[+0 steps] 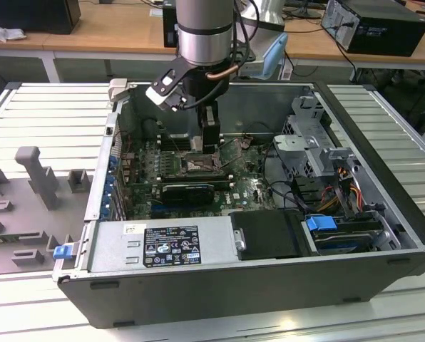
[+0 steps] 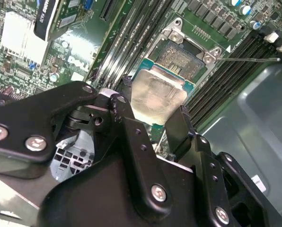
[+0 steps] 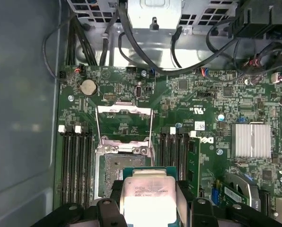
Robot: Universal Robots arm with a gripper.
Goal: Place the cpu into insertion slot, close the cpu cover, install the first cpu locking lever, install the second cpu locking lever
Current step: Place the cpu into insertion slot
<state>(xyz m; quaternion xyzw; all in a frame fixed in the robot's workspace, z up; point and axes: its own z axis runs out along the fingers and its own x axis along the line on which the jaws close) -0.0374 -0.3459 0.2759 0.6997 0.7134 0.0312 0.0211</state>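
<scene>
The cpu (image 2: 157, 94) (image 3: 147, 194), a pale metal-topped square chip on a green edge, sits between my gripper's (image 2: 153, 109) (image 3: 148, 201) black fingers (image 2: 181, 125), which are shut on its two sides. It hangs just above the insertion slot (image 2: 181, 56) (image 3: 113, 172), overlapping part of the dark pin field. The cpu cover (image 3: 125, 124), a silver frame, stands swung open at the slot's far end. A thin wire locking lever (image 2: 247, 59) (image 3: 152, 142) juts free beside the slot. In the exterior view my gripper (image 1: 210, 142) reaches down into the case over the slot (image 1: 197, 165).
Long memory slots (image 3: 74, 165) (image 3: 176, 151) flank the socket on both sides. A black graphics card (image 1: 187, 191) lies near it on the board. Cables (image 3: 145, 56) and a drive cage (image 1: 309, 146) crowd the case's exterior-view right. The case wall (image 2: 254, 123) rises close by.
</scene>
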